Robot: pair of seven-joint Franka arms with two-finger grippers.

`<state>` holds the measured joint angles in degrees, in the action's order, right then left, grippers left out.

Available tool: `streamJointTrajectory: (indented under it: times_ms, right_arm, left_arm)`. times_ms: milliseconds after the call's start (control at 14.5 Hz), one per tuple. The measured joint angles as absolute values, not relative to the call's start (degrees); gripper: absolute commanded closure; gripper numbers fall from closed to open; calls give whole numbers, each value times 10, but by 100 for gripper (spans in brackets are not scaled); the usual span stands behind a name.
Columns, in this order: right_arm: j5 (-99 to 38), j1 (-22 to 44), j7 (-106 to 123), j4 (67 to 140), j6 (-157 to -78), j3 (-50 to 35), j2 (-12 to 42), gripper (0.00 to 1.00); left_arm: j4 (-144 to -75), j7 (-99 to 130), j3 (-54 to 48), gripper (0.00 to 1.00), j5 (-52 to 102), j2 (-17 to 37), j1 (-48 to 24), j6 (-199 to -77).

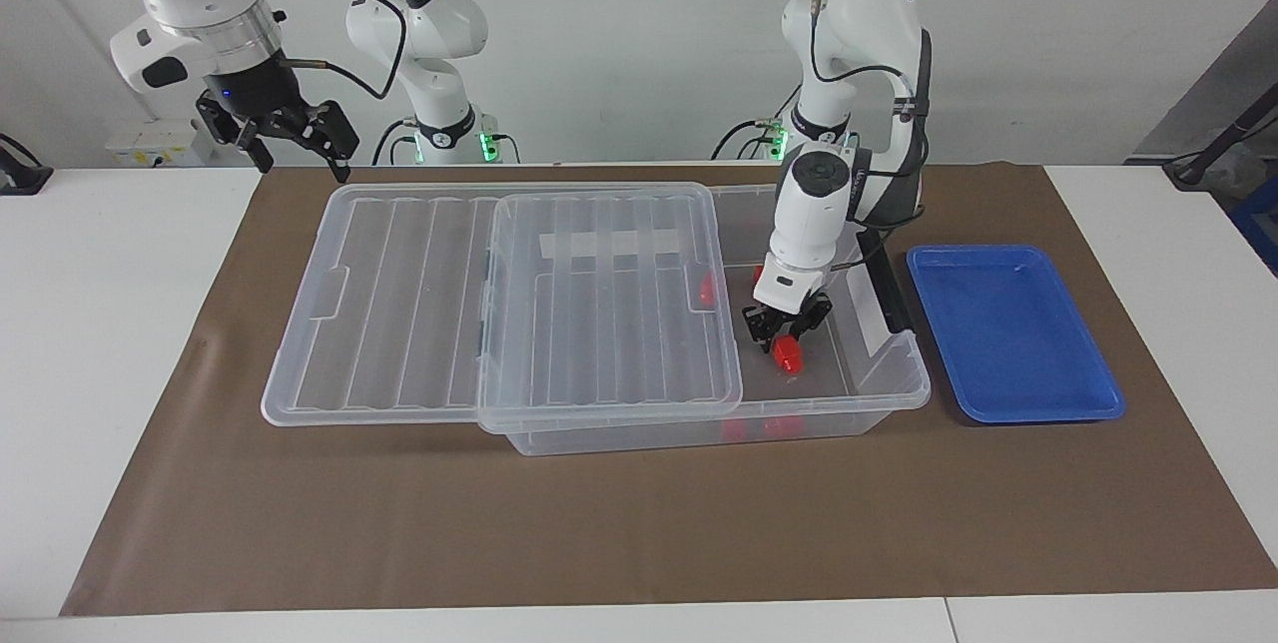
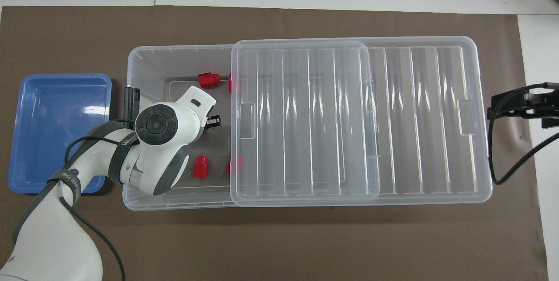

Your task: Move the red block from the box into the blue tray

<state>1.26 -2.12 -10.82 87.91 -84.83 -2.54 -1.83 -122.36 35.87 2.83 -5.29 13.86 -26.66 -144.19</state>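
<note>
Left gripper (image 1: 786, 331) down inside the box (image 1: 879, 398), fingers narrowed around the red block (image 1: 788, 352); blue tray (image 1: 1013, 333) beside box; right gripper (image 1: 290, 134) waits raised, fingers wide.

No lettering can be read with any certainty. The left arm (image 2: 126, 143) carries small dark print on its white casing, too small to make out. The white strip label (image 1: 609, 244) on the box shows no readable text.
</note>
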Motion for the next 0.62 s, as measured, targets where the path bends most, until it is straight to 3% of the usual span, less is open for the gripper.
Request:
streamJointTrajectory:
  times_ms: [138, 345, 415, 484, 622]
  right_arm:
    - [13, -21, -108, 879, -847, -25, -18, 0]
    - [12, -21, -108, 880, -843, -25, -18, 0]
    - [12, -21, -108, 881, -842, -25, -18, 0]
    - [12, -21, -108, 882, -842, -25, -18, 0]
    - [12, -21, -108, 883, -842, -25, -18, 0]
  left_arm:
    - [-1220, 356, 29, 62, -53, 139, -266, -1442]
    - [-1219, 350, 30, 65, -53, 139, -266, -1442]
    - [-1219, 347, 30, 77, -53, 139, -266, -1442]
    - [-1219, 345, 31, 82, -53, 139, -266, -1442]
    - [-1219, 342, 31, 83, -53, 139, -266, -1442]
